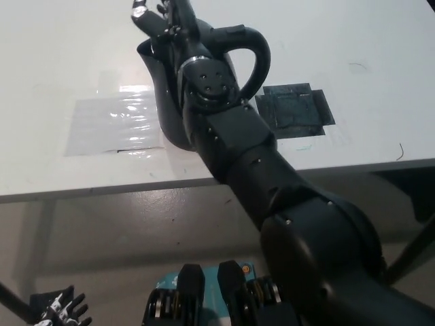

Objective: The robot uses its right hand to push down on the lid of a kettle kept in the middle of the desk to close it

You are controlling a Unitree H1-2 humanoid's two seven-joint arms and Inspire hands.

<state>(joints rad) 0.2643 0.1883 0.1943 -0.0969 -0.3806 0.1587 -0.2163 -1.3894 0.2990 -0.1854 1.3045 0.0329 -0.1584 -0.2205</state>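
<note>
The kettle stands mid-surface, mostly hidden by the right hand over its top; its grasp cannot be told. It should press straight down, not sideways. The left hand rests low, fingers spread.

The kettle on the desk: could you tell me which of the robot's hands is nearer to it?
Right. The right hand is over the top of the kettle; the left hand hangs low at the picture's bottom left, off the desk.

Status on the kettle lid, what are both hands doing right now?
Right hand over kettle top, grip unclear. Lid hidden by arm, closed or not unknown. Left hand low by the floor, idle. Dark pad and clear sheet near kettle.
</note>
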